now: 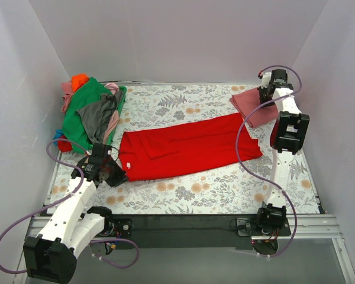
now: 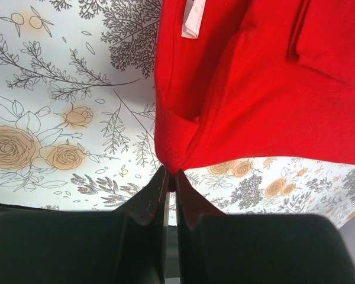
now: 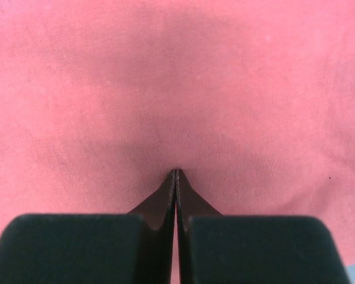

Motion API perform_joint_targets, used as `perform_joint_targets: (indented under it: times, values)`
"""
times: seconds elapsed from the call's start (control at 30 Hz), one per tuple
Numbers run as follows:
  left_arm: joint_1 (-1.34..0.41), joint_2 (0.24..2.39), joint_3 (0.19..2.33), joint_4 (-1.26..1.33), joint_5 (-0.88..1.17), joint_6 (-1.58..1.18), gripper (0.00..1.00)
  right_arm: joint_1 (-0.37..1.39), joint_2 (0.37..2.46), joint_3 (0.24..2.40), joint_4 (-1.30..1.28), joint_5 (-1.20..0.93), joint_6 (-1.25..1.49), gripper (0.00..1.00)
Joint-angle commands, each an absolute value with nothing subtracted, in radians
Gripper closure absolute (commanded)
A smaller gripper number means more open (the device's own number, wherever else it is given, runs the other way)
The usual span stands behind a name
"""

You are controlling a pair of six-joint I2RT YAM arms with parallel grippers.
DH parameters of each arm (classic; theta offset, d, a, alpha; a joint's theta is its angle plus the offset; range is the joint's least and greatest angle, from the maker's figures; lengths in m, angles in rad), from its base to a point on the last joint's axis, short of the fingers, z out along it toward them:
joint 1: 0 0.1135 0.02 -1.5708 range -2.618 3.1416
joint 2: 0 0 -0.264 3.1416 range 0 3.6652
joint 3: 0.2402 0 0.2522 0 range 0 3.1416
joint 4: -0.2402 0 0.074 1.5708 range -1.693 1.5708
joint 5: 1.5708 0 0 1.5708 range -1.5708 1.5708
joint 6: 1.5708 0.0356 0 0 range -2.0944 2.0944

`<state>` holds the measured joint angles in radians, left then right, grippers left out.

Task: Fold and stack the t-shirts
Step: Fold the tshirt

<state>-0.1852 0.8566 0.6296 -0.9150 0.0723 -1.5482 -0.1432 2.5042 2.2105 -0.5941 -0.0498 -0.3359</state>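
Red shirt (image 1: pixel 189 148) lies flat mid-table, folded into a long band. Its long axis runs left-right, with the right end tilted a bit toward the far side. A white label (image 2: pixel 190 18) sits near the left end, so the neck probably points left; the fold makes it hard to be sure.

Left gripper (image 2: pixel 171 177) is at the band's near-left corner, fingers pressed together and pinching that corner of red fabric, which bunches into a small peak above the tips.

Rose shirt (image 1: pixel 251 106) is folded at the far right corner of the table, well apart from the pile (image 1: pixel 92 115), just beyond the red shirt's right end. Right gripper (image 3: pixel 176 174) is on it, fingers pressed together with the tips touching the fabric. Cannot tell if any cloth is caught between them.

The pile sits at the far left: green on top, with grey, pink and orange crumpled in, unfolded.

Table (image 1: pixel 225 189) is covered with a grey-white floral cloth with peach roses and dark leaf sprigs. Plain pale walls (image 1: pixel 177 35) close it in on the left, back and right. A black rail (image 1: pixel 183 223) runs along the near edge by the arm bases.
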Motion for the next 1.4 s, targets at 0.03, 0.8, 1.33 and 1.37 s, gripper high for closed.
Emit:
perform_joint_targets:
  times: [0.03,0.8,1.33,1.37]
  values:
    - [-0.181,0.853,0.660,-0.934,0.046,-1.551,1.00,-0.133,2.565,2.244,-0.577,-0.015,-0.255,0.99]
    - [-0.179,0.815,0.653,-0.930,0.054,-1.549,1.00,-0.020,2.112,1.749,-0.457,-0.264,-0.382,0.61]
    - [-0.179,0.805,0.650,-0.913,0.075,-1.539,1.00,-0.002,1.783,1.370,-0.454,-0.414,-0.627,0.49]
    - [-0.179,0.805,0.649,-0.911,0.077,-1.537,1.00,-0.002,1.773,1.362,-0.489,-0.431,-0.673,0.49]
